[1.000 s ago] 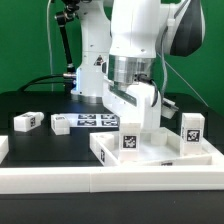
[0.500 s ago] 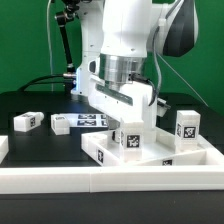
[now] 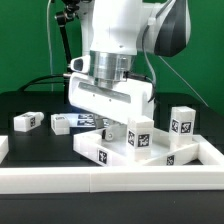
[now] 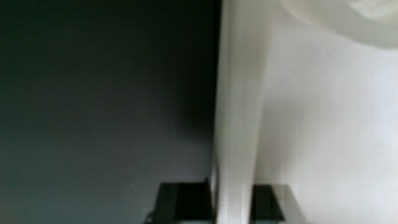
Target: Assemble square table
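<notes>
Shifted to the exterior view's left, the downward-pointing end effector (image 3: 112, 127) grips the tabletop (image 3: 96, 149).

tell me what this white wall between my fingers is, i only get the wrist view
observer: it's the raised rim of the tabletop; the gripper is shut on it from above.
operator: any legs around
observer: two loose legs lie at the exterior view's left.
operator: others
observer: two upright legs stand at the tabletop; inside it or behind it, i can't tell.
</notes>
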`<state>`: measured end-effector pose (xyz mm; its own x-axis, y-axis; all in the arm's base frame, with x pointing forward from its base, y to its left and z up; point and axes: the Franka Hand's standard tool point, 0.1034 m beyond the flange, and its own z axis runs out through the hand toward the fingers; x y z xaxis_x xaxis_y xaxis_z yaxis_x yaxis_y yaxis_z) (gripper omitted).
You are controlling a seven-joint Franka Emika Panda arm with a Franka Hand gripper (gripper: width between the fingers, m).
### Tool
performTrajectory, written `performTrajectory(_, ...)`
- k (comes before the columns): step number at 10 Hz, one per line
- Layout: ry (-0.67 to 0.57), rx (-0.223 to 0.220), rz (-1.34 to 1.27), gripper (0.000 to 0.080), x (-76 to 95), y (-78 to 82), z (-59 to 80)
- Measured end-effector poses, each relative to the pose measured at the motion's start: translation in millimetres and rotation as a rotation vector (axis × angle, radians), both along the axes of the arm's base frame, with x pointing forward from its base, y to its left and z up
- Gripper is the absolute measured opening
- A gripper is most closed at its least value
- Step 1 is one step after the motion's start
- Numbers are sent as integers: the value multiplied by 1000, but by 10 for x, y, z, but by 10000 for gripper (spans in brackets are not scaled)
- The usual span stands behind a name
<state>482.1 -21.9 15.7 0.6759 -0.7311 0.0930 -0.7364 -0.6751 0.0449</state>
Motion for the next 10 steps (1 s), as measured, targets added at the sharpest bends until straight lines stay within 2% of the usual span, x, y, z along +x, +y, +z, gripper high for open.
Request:
performTrajectory(3,10,-11,182,64,38,-103,23)
performTrajectory(10,55,-32,572,64,45,-153,27)
